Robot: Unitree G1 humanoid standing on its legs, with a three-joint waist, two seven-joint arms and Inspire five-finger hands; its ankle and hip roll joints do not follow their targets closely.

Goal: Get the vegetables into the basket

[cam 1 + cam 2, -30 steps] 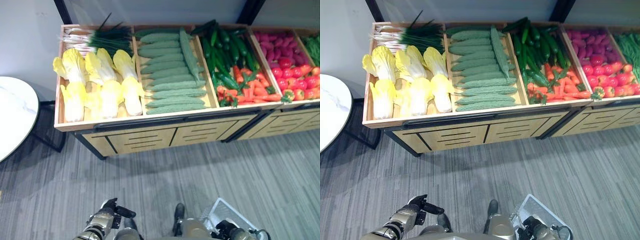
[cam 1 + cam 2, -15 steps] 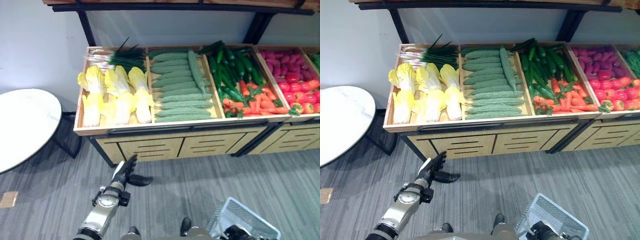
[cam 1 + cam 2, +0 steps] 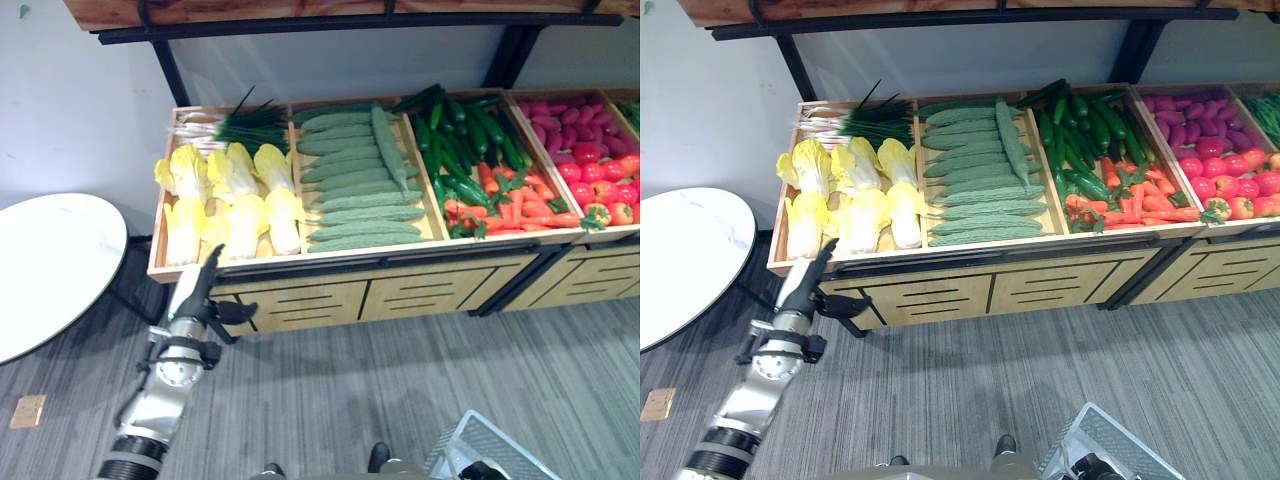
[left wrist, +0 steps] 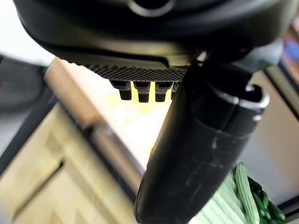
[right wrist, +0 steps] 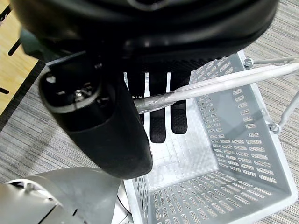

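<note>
Progress: nothing picked yet; the white basket (image 5: 243,154) hangs empty, its bare mesh floor showing in the right wrist view
Vegetables: all in the wooden display bins — pale yellow cabbages (image 3: 225,195) in the leftmost bin with spring onions (image 3: 232,124) behind them, ridged green gourds (image 3: 360,185) in the next, cucumbers (image 3: 455,125) and carrots (image 3: 510,200) further right, red apples and tomatoes toward the far end
Left hand: the left hand (image 3: 198,290) is raised with fingers straight and thumb out to the side, holding nothing, just below the front lip of the cabbage bin
Right hand: the right hand (image 5: 140,88) has its fingers hooked over the basket handle (image 5: 224,84), carrying the basket low by the robot's right side
What's left: I'd say the whole job — reach in, lift a vegetable, bring it across to the basket, repeat
Edges: the bin's front rail (image 3: 830,262) stands between hand and cabbages; the hand has to clear it first
Room: open grey floor before the stand; a round white table (image 3: 50,265) sits near the left arm's outer side; a dark shelf (image 3: 330,15) hangs above the bins
</note>
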